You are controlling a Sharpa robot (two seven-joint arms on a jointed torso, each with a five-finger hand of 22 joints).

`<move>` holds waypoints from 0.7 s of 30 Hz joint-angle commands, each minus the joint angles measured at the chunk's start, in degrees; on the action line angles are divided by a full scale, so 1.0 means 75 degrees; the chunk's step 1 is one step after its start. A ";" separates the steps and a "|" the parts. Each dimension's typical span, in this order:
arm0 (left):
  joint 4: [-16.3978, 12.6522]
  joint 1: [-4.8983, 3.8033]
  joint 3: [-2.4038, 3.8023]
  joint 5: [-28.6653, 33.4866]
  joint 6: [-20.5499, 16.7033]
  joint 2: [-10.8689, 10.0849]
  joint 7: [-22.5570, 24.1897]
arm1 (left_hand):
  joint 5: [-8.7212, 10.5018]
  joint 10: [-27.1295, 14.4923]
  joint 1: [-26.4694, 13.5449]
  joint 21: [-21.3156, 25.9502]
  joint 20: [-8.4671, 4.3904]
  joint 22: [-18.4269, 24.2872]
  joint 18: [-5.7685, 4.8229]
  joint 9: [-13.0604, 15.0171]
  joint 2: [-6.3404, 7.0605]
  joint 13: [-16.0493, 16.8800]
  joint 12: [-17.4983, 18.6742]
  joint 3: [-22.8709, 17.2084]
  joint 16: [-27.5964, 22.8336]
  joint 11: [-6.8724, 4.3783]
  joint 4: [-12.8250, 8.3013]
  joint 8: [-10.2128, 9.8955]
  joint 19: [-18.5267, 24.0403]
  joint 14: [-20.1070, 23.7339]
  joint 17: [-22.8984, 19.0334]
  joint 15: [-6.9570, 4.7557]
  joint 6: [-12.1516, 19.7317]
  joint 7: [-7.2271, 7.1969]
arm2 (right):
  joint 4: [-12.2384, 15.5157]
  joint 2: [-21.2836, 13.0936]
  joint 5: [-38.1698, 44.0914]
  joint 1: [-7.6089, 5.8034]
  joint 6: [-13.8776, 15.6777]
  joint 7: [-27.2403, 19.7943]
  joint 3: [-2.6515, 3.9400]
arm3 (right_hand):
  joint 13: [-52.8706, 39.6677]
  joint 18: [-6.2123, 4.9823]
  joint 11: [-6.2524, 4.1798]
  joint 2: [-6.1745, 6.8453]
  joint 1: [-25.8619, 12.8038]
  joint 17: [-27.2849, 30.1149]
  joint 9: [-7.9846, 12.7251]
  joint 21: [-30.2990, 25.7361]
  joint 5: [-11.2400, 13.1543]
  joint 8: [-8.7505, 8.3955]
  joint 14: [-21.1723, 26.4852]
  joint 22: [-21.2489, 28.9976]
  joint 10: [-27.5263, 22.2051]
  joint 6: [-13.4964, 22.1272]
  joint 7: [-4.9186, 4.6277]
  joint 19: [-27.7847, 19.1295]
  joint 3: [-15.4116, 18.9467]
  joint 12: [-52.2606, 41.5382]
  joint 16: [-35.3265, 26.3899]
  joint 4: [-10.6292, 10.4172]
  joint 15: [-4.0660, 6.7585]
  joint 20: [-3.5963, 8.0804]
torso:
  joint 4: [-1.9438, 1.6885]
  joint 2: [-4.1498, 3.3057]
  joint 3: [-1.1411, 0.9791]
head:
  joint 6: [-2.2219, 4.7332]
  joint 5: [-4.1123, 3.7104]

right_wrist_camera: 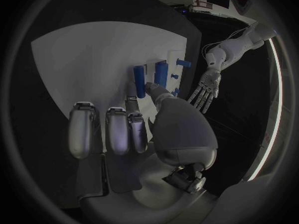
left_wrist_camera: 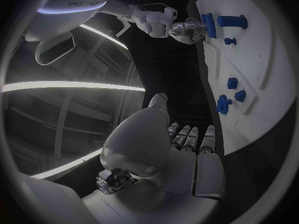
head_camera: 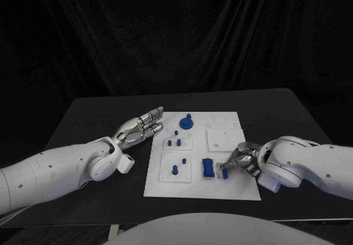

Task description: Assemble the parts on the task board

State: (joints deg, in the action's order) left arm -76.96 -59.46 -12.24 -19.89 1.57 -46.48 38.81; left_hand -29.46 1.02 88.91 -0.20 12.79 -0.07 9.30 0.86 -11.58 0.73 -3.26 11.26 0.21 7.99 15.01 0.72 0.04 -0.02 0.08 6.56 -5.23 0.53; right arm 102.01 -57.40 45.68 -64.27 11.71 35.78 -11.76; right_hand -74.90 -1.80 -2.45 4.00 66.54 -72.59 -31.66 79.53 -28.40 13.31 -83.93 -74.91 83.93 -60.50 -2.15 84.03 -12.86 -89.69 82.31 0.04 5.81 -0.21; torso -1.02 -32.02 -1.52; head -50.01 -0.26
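The task board [head_camera: 221, 189] lies mid-tabletop [head_camera: 88, 112] between both arms. Its blue parts sit in the left half and just right of the middle: a round knobbed piece [head_camera: 186, 122] at the far end, small pegs [head_camera: 176, 143] in the middle, and a long blue block [head_camera: 209, 168] near the front. The right robot hand [head_camera: 241, 162] pinches a slim blue bar [right_wrist_camera: 139, 81] just beside that block (thumb and one finger on it). The left robot hand [head_camera: 141, 126] hovers released, fingers straight, just off the board's left edge.

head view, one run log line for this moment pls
left hand: open, beside task board | right hand: fingers at blue part, grip unclear
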 commanded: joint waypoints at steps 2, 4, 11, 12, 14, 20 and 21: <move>-0.0007 0.0013 0.0008 0.0020 0.0096 0.0020 0.0494 | -0.0038 -0.0020 0.0082 0.0026 0.0072 0.0009 0.0126 0.0008 -0.0026 0.0009 -0.0048 -0.0037 -0.0028 0.0059 -0.0003 0.0029 -0.0006 0.0003 -0.0011 0.0032 0.0000 0.0050 | -0.0004 0.0038 -0.0041 0.0057 0.0042 0.0033 -0.0016 | -0.2013 -0.0101 -0.0011 -0.0040 -0.0090 0.0015 0.0014 -0.0022 0.0136 -0.0017 -0.0395 -0.1555 0.0809 0.0041 0.0005 0.0274 -0.0126 -0.0041 -0.0049 0.0103 0.0027 -0.0023 | 0.0004 0.0000 -0.0001 | 0.0001 -0.0004; -0.0007 0.0013 0.0008 0.0020 0.0099 0.0019 0.0488 | -0.0045 -0.0020 0.0089 0.0026 0.0074 0.0009 0.0125 0.0008 -0.0025 0.0009 -0.0048 -0.0042 -0.0028 0.0062 -0.0009 0.0029 -0.0006 0.0003 -0.0011 0.0034 0.0000 0.0053 | -0.0012 0.0046 -0.0039 0.0061 0.0063 0.0025 -0.0016 | -0.2013 -0.0103 -0.0011 -0.0052 -0.0152 0.0022 0.0014 -0.0032 0.0188 -0.0019 -0.0394 -0.1553 0.0809 0.0039 0.0004 0.0272 -0.0106 -0.0041 -0.0052 0.0061 0.0025 -0.0024 | 0.0006 -0.0002 -0.0001 | 0.0001 0.0006; -0.0006 0.0014 0.0008 0.0020 0.0117 0.0016 0.0468 | -0.0058 -0.0020 0.0101 0.0026 0.0077 0.0009 0.0125 0.0009 -0.0026 0.0009 -0.0048 -0.0051 -0.0028 0.0066 -0.0021 0.0030 -0.0006 0.0003 -0.0011 0.0038 -0.0002 0.0059 | 0.0026 0.0038 -0.0036 0.0067 0.0152 -0.0012 -0.0016 | -0.2013 -0.0113 -0.0012 -0.0087 -0.0250 0.0035 0.0012 -0.0076 0.0232 -0.0016 -0.0392 -0.1539 0.0809 0.0027 0.0009 0.0257 -0.0082 -0.0041 -0.0059 -0.0015 0.0024 -0.0026 | 0.0004 -0.0004 0.0000 | 0.0001 0.0019; -0.0005 0.0014 0.0008 0.0020 0.0121 0.0016 0.0464 | -0.0058 -0.0020 0.0101 0.0026 0.0077 0.0009 0.0125 0.0009 -0.0026 0.0009 -0.0048 -0.0051 -0.0028 0.0066 -0.0021 0.0030 -0.0006 0.0003 -0.0011 0.0038 -0.0002 0.0059 | 0.0042 0.0035 -0.0036 0.0068 0.0171 -0.0019 -0.0016 | -0.2013 -0.0113 -0.0012 -0.0087 -0.0250 0.0035 0.0012 -0.0076 0.0232 -0.0016 -0.0392 -0.1539 0.0809 0.0027 0.0009 0.0257 -0.0082 -0.0041 -0.0059 -0.0015 0.0024 -0.0026 | 0.0002 -0.0006 -0.0001 | 0.0001 0.0016; -0.0002 0.0015 0.0008 0.0020 0.0125 0.0017 0.0455 | -0.0068 -0.0019 0.0110 0.0026 0.0080 0.0009 0.0125 0.0009 -0.0026 0.0009 -0.0049 -0.0059 -0.0028 0.0069 -0.0031 0.0030 -0.0006 0.0003 -0.0011 0.0041 -0.0003 0.0063 | 0.0068 0.0031 -0.0036 0.0069 0.0197 -0.0029 -0.0016 | -0.2013 -0.0113 -0.0013 -0.0091 -0.0248 0.0032 0.0011 -0.0077 0.0231 -0.0013 -0.0392 -0.1539 0.0809 0.0023 0.0012 0.0257 -0.0084 -0.0041 -0.0057 -0.0016 0.0024 -0.0026 | 0.0001 -0.0008 -0.0002 | 0.0001 0.0016; 0.0012 0.0017 0.0008 0.0020 0.0137 0.0019 0.0424 | -0.0080 -0.0021 0.0121 0.0026 0.0082 0.0009 0.0124 0.0009 -0.0027 0.0008 -0.0045 -0.0068 -0.0028 0.0072 -0.0043 0.0031 -0.0006 0.0003 -0.0011 0.0043 -0.0006 0.0069 | 0.0100 0.0034 -0.0035 0.0070 0.0279 -0.0050 -0.0016 | -0.2013 -0.0116 -0.0024 -0.0101 -0.0263 0.0028 -0.0001 -0.0090 0.0235 0.0008 -0.0394 -0.1536 0.0809 -0.0010 0.0025 0.0253 -0.0081 -0.0041 -0.0055 -0.0030 0.0031 -0.0024 | -0.0001 -0.0001 0.0000 | 0.0001 0.0009; 0.0012 0.0017 0.0008 0.0020 0.0138 0.0019 0.0421 | -0.0080 -0.0021 0.0121 0.0026 0.0082 0.0009 0.0124 0.0009 -0.0027 0.0008 -0.0045 -0.0068 -0.0028 0.0072 -0.0043 0.0031 -0.0006 0.0003 -0.0011 0.0043 -0.0006 0.0069 | 0.0096 0.0036 -0.0035 0.0070 0.0285 -0.0050 -0.0016 | -0.2013 -0.0116 -0.0024 -0.0101 -0.0263 0.0028 -0.0001 -0.0090 0.0235 0.0008 -0.0394 -0.1536 0.0809 -0.0010 0.0025 0.0253 -0.0081 -0.0041 -0.0055 -0.0030 0.0031 -0.0024 | 0.0000 -0.0001 0.0000 | 0.0001 0.0011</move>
State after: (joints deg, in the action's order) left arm -76.80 -59.43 -12.24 -19.91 1.97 -46.44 38.82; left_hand -29.72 0.81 89.11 -0.20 13.00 -0.08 9.29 0.85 -11.78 0.73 -3.26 10.95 0.21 8.20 14.69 0.72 -0.17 -0.02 0.05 6.56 -5.23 0.52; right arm 102.62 -57.22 45.55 -64.02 12.86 35.34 -11.79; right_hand -74.90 -1.80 -2.43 3.42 65.05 -72.41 -31.58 79.19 -26.74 13.36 -83.93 -74.90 83.92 -60.51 -2.16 84.03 -13.54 -89.69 82.08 0.08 5.80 -0.21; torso -1.01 -32.06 -1.52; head -50.01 -0.17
